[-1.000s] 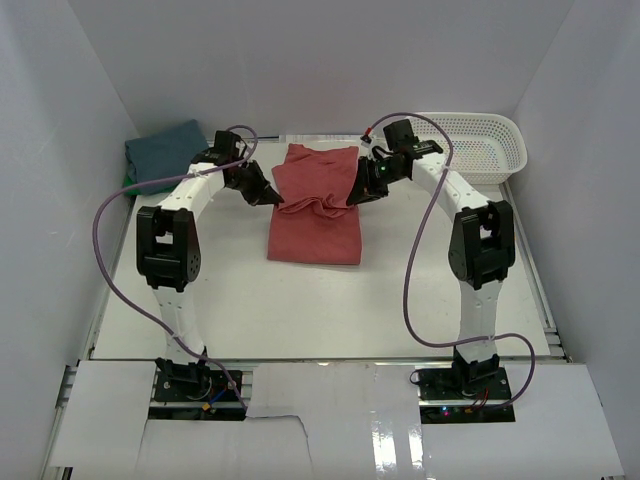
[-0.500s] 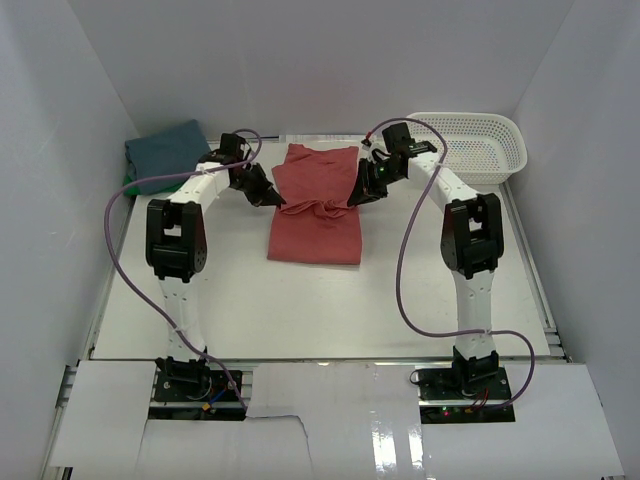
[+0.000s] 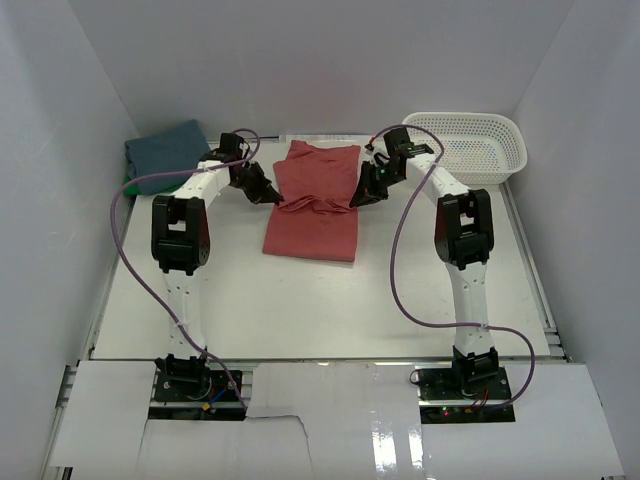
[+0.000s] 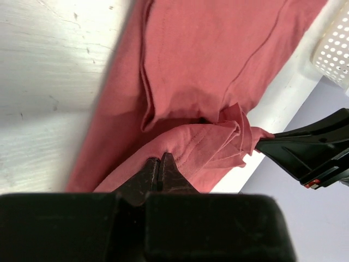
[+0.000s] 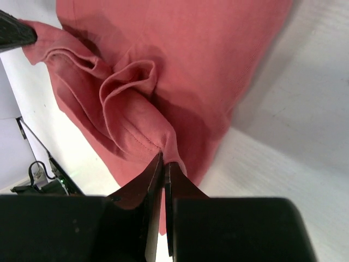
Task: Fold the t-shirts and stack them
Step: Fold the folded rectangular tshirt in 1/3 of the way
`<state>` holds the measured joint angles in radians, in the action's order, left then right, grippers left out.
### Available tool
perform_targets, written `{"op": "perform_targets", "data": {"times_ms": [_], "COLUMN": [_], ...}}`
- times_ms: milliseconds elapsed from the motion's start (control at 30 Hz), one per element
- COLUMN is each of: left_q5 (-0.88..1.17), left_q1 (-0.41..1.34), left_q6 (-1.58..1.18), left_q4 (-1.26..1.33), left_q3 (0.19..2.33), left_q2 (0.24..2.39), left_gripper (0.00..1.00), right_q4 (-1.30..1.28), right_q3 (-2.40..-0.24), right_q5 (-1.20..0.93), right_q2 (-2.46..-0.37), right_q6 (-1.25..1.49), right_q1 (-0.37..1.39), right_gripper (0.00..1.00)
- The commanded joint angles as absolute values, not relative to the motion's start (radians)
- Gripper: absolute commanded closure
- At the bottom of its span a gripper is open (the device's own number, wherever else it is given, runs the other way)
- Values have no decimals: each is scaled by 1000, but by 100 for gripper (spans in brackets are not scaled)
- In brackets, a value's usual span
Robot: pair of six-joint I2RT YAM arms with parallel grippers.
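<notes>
The coral-red t-shirt lies at the middle back of the table, its middle bunched into a raised fold. My left gripper is shut on the fold's left end, and the left wrist view shows the tips pinching the hem of the red cloth. My right gripper is shut on the fold's right end, its tips clamped on a stitched edge of the shirt. A slate-blue t-shirt lies folded at the back left, with a sliver of green under it.
A white mesh basket stands at the back right, and its corner shows in the left wrist view. White walls close in the table at the back and on both sides. Purple cables loop from both arms.
Both grippers have moved down toward the table, carrying the pinched fold of the red shirt with them. The shirt's near edge has slid slightly back and left.
</notes>
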<state>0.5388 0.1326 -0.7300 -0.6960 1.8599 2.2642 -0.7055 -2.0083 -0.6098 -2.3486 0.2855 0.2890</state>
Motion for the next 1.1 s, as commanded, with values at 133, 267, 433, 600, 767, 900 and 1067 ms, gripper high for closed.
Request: {"op": "perform_targets", "data": {"times_ms": [133,267,433,600,767,900,1067], "left_q5": [545,532,512,497,497,509,515], "left_q1": [127,127,126,110,100,98,98], "left_q6": [-738,-741,-739,-746,-749,-750,-753], "left_q4": [-669,-666,-664,-657,-650,-647,-635], "left_q3": [1898,1891,1881,1858,1853,1859,1858], "left_q2": [2270,2275,2267,2250,2237,2238,2232], "left_gripper": [100,100,100,100,100,100,81], "right_q4": [-664,-647,-641,-641,-641,-632,-614], "right_q3": [-2065,-2062,-2066,-2071,-2068,-2063,-2057], "right_q5": [-637,-635,-627,-618,-617,-629,-630], "right_q2": [-2387,-2399,-2402,-2399,-2395,-2393,-2385], "right_q6": [305,308,314,316,314,318,322], "right_q1": [270,267,261,255,250,250,250], "right_gripper": [92,92,92,92,91,91,79]}}
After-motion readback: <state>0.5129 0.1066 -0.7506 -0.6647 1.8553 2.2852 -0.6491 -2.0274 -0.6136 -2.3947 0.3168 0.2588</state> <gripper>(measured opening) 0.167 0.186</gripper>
